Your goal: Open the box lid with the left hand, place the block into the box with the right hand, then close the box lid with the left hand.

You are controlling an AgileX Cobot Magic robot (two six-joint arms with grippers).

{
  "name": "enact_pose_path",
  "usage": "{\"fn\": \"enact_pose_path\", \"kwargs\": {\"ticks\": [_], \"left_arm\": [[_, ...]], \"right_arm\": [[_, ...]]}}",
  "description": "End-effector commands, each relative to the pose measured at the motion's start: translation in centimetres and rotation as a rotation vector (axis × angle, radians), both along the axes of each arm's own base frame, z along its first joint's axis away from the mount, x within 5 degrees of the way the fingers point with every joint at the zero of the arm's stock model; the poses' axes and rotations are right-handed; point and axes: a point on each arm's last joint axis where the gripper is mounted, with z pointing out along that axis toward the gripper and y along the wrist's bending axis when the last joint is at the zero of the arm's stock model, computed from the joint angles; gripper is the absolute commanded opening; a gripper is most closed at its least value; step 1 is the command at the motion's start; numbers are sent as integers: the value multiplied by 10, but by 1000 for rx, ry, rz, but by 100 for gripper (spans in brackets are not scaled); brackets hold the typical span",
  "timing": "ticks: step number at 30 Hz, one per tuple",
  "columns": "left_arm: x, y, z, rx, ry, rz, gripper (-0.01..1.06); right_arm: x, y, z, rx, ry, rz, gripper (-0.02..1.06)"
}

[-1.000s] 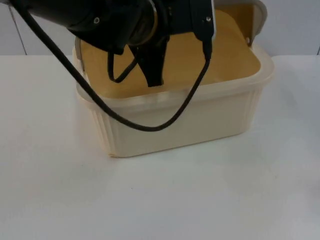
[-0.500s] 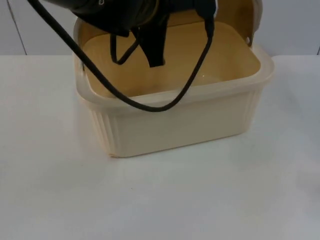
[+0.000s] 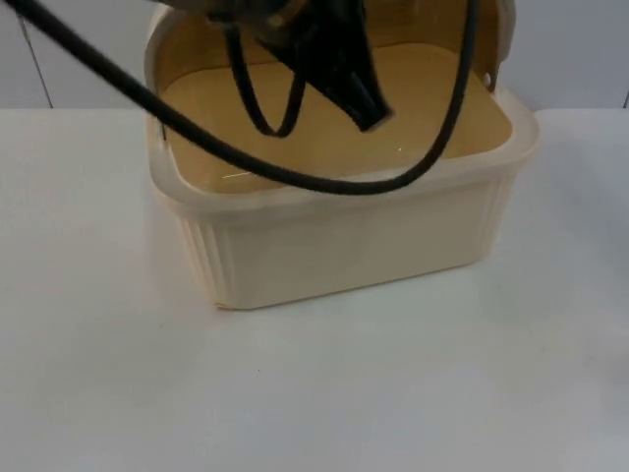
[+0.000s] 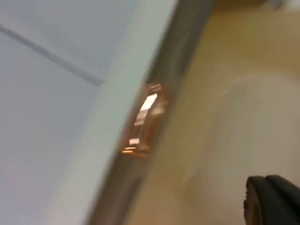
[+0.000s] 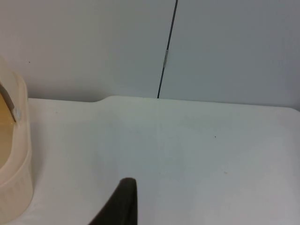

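With its lid [image 3: 418, 22] stood upright against the back rim, the cream box [image 3: 344, 246] sits open across the upper middle of the top view, its tan inside bare, on the white table [image 3: 295, 393]. Just above the opening, at upper centre, hangs the left gripper [image 3: 344, 74], close to the raised lid; whether it has hold of the lid, or how wide it stands, cannot be told. From the left wrist the box's tan inside [image 4: 225, 117] shows as a blur beside a pale edge. The right gripper [image 5: 123, 201] waits over bare table [image 5: 187, 154] well to the side of the box, whose rounded corner [image 5: 14, 154] shows beside it before the grey wall [image 5: 93, 47]; its state cannot be told either, and I cannot tell where the block is. Opening looks done or all but done, with the block's placement next. The risks from here look plain enough. A lid balanced near upright could drop shut if the left arm lets go or draws off too soon. The left arm also hangs over the very opening the right arm must reach into, so the two could meet there. A bump on the light box could slide it along the smooth table.
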Motion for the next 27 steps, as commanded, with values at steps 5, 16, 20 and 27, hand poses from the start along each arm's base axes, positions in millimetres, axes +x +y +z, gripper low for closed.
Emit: {"fn": "enact_pose_path", "kwargs": {"ticks": [5, 16, 20, 27], "left_arm": [[-36, 4, 31, -350, 90, -99, 0], [-47, 69, 105, -767, 45, 109, 0], [-28, 128, 112, -883, 26, 382, 0], [-30, 172, 114, -803, 92, 568, 0]], "right_arm": [[-1, -1, 1, -3, -3, -4, 105], [-1, -1, 1, 16, -4, -10, 105], [-1, -1, 1, 16, -4, -10, 105], [-1, 0, 1, 19, -6, -9, 105]]}}
